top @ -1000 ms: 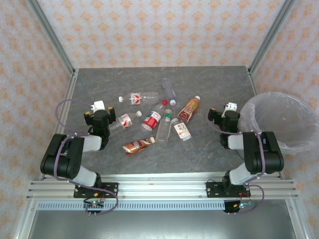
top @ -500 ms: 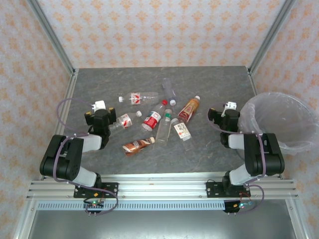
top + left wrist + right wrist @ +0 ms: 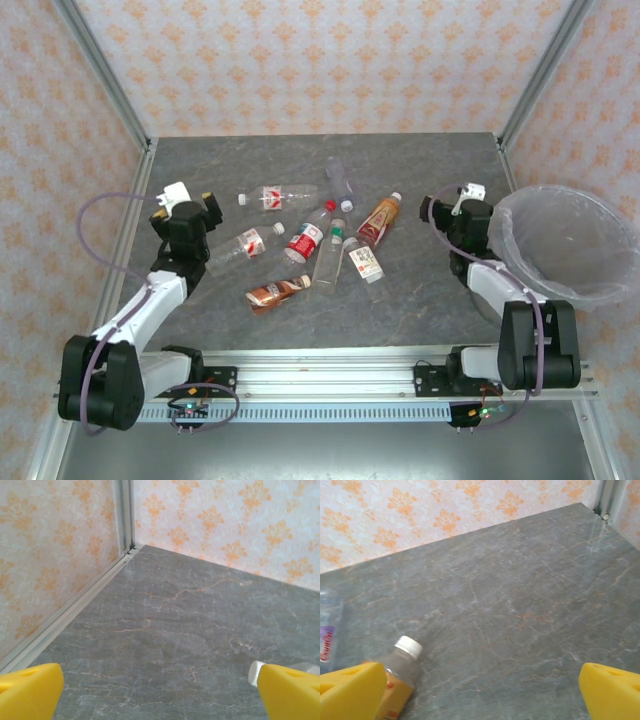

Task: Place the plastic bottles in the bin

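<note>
Both arms have just unfolded forward, the left pincer (image 3: 184, 203) at frame left and the right pincer (image 3: 462, 205) beside the bin (image 3: 572, 287) at right, both spread wide and empty, while the plastic bottles (image 3: 305, 240) lie untouched mid-frame on the desk (image 3: 420, 300), so collecting is only starting.

plastic bottles (image 3: 307, 240) scattered mid-table (image 3: 430, 320), bin (image 3: 590, 292) at far right

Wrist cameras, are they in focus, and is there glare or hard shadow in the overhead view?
Left wrist: marbled table crisp, yellow fingers close up and soft. Right wrist: the same, the white-capped bottle slightly soft. Top external: even, diffuse light, only faint shadows under the bottles, no glare.
</note>
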